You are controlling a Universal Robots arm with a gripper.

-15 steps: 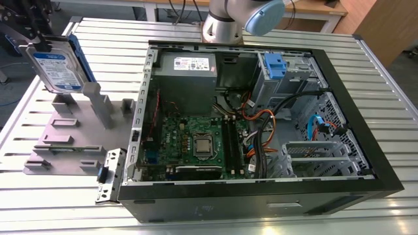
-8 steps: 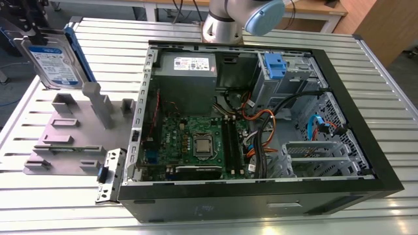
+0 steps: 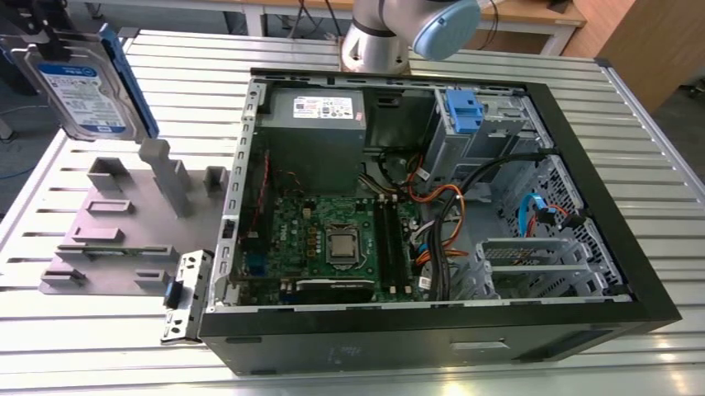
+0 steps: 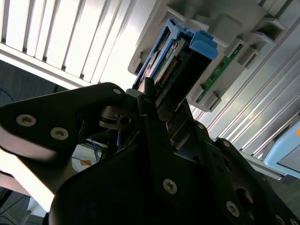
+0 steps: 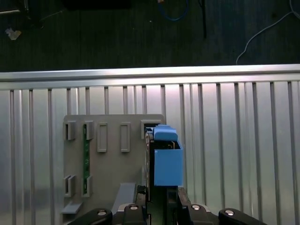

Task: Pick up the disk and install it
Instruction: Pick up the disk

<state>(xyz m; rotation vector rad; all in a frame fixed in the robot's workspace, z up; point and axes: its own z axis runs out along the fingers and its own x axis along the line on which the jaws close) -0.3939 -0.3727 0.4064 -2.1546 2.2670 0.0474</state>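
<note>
Disk [image 3: 88, 87] hangs upright at about ten o'clock in the exterior view, label toward that camera, blue rail along its edge, clear of the open computer case [image 3: 650, 289] that lies toward four o'clock from it. The pincer [image 4: 161, 105] is closed on the disk's upper end; in the second wrist view its black fingers [image 4: 149, 93] press on either side of the metal body, and the free end points down at the grey fixture plate [image 3: 111, 239] on the bench [image 3: 628, 124]. I cannot tell whether that end has fully cleared the plate's holder. The hold is at one end only, so I judge that a quick swing could let the disk pivot or slip between the pads. Inside the case, loose cables [image 3: 441, 214] run just beside the drive cage [image 3: 496, 136] with its blue latch [image 3: 463, 107]; they could snag a rail, and a tilted approach could jam the disk against the cage mouth or knock the case rim. The arm [image 3: 385, 41] rises at twelve o'clock and reaches toward ten o'clock, wrist turned straight down over the plate.
</note>
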